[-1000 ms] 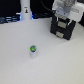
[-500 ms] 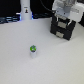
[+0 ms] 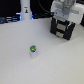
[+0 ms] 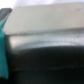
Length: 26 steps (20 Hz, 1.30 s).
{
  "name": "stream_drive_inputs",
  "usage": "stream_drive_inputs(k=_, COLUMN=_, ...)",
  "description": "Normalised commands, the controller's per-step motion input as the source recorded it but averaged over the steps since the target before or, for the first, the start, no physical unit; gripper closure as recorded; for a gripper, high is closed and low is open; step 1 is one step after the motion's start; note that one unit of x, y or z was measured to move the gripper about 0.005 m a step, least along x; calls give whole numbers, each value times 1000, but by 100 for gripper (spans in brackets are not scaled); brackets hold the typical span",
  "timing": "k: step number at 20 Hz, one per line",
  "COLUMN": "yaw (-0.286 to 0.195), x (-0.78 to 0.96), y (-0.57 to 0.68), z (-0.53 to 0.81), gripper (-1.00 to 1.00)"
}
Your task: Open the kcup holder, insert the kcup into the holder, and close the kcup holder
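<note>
At the exterior view's upper right, the kcup holder (image 3: 64,29) stands on the white table (image 3: 55,62) as a dark boxy unit, with the white robot arm (image 3: 65,7) directly above and partly over it. Its front shows dark recesses, but whether the tray is slid out at all cannot be told at this resolution. The gripper (image 3: 62,19) sits at the top edge of the unit; a teal edge of its fingers shows at the left of the wrist view, but their spread cannot be told. Well apart from the holder, toward the middle of the table, the kcup (image 3: 33,50) rests on the surface with its green top facing up, untouched. At the exterior view's upper left stands a white post (image 3: 25,9) with a bluish glow at its base. The wrist view is blurred: a pale grey slab above a dark mass, probably the kcup holder (image 4: 47,60) seen at very close range.

Judged step: opening the holder, the first of three. The next move calls for a firm purchase on the tray front and a straight outward pull, without dragging the whole unit across the table.
</note>
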Motion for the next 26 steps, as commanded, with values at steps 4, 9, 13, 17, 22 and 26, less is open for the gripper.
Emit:
stream_drive_inputs(k=4, yaw=-70, x=942, y=-267, z=145, gripper=100)
stream_drive_inputs(k=9, yaw=-66, x=945, y=-279, z=177, gripper=100)
stream_drive_inputs(k=13, yaw=-70, x=944, y=-285, z=180, gripper=100)
stream_drive_inputs(k=17, yaw=-77, x=930, y=-301, z=179, gripper=100)
stream_drive_inputs(k=22, yaw=-72, x=926, y=-315, z=170, gripper=100)
stream_drive_inputs(k=26, yaw=-66, x=922, y=-334, z=167, gripper=100)
